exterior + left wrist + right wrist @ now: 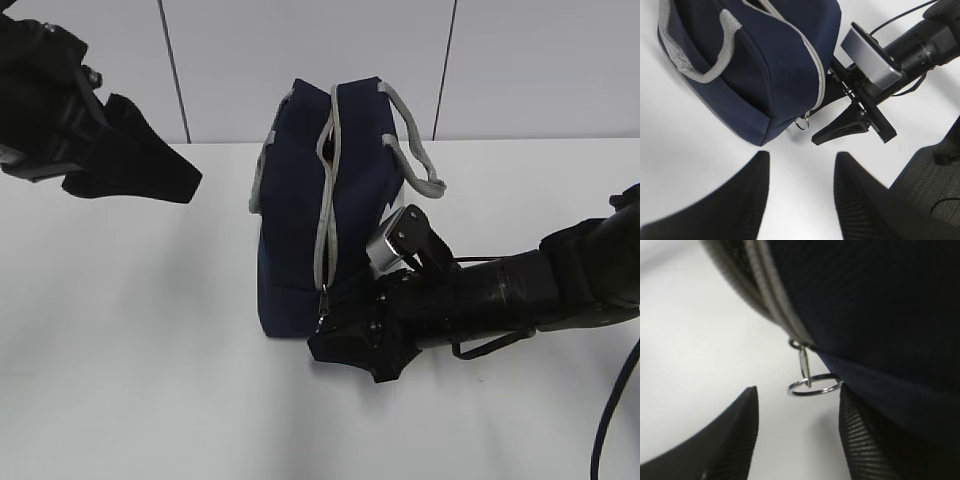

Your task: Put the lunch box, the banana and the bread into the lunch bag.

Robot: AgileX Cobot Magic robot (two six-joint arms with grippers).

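Right gripper [797,440] open at the ring pull [814,386] of the lunch bag [300,210], low front end.
Left gripper [130,165] hangs open, well apart at upper left; right arm is the nearer one. Navy fabric bag sits mid-table [130,350], long axis running away from camera, grey zipper strip [325,220] along it, grey webbing handles [415,150]. Thin metal ring hangs just ahead of the ribbed black fingers [730,435], between them, untouched. Lunch box, banana, bread not in view.
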